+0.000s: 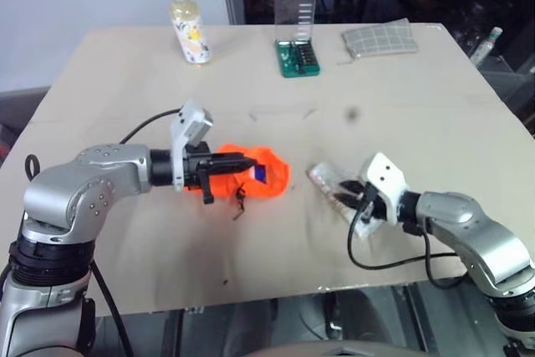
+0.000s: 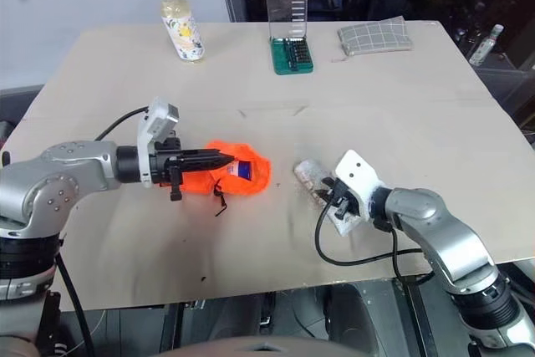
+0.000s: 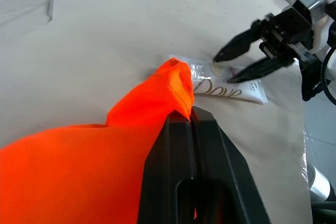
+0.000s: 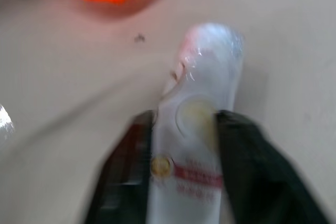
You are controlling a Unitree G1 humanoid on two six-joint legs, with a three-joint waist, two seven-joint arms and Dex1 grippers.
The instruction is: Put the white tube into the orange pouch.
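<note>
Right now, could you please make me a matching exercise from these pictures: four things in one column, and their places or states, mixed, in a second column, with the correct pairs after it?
Things:
1. orange pouch
2. white tube
3. yellowish bottle
4. grey checked pouch

Places or states:
A. stands upright at the far left of the table
B. lies flat at the far right of the table
C. pinched in the shut left gripper
D. lies on the table between the fingers of the right gripper

Pairs: 1-C, 2-D, 3-A, 4-B

Orange pouch (image 1: 263,171), white tube (image 4: 197,129)
</note>
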